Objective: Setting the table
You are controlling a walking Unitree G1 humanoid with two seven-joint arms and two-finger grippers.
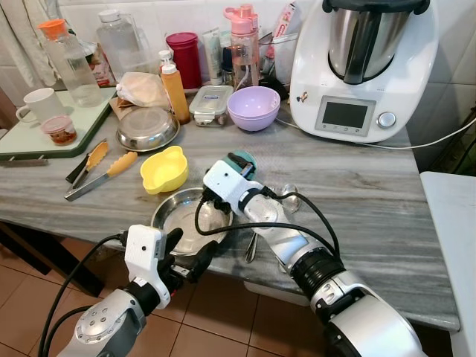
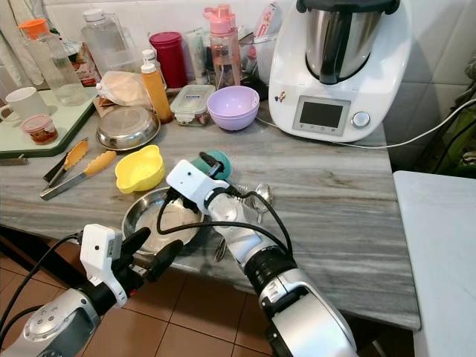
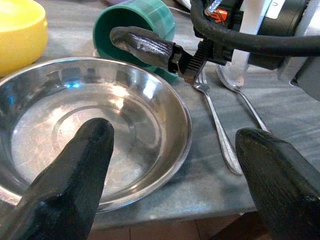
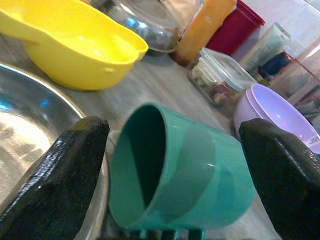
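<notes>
Writing unreadable; right pincer (image 4: 170, 165) straddles green cup (image 4: 175, 172).

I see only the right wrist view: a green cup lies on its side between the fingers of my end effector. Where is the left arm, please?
Observer: The left end effector is at the table's front edge, fingers open, facing the steel plate.
Operator: Is there any cutlery near that plate?
Observer: Yes. A fork and a spoon lie on the table to the plate's right, close to the teal cup.
Operator: And what stands further to the right?
Observer: A large white kitchen machine stands at the back, with its cable running off to the right.
</notes>
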